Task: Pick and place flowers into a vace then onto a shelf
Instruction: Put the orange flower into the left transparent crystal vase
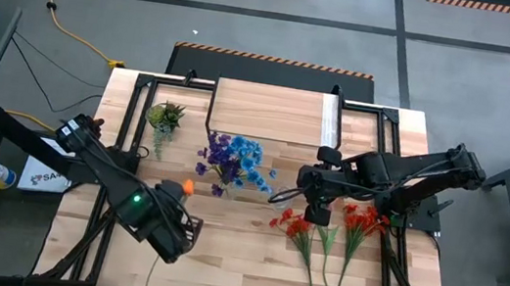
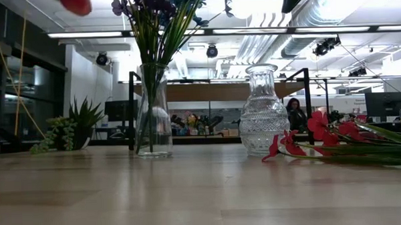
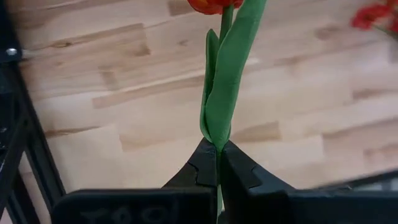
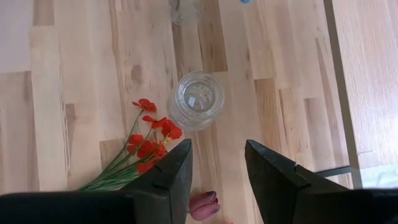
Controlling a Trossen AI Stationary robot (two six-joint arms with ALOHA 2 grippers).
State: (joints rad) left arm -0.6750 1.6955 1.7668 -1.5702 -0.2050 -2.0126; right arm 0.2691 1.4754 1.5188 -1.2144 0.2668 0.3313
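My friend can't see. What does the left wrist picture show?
The left hand is pinched shut on the green stem of an orange flower, which points away from the camera. Behind it is the light wooden table, with a bit of red flowers in one corner.

Flowers [image 2: 158,7] in vase [image 2: 152,121]

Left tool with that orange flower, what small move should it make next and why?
Probably carry it toward one of the vases. The left tool is shut on the stem of the orange flower, held up off the table. The cut-glass vase stands empty, while the smooth glass vase already holds the blue and purple flowers. The right tool hangs open above the empty one.
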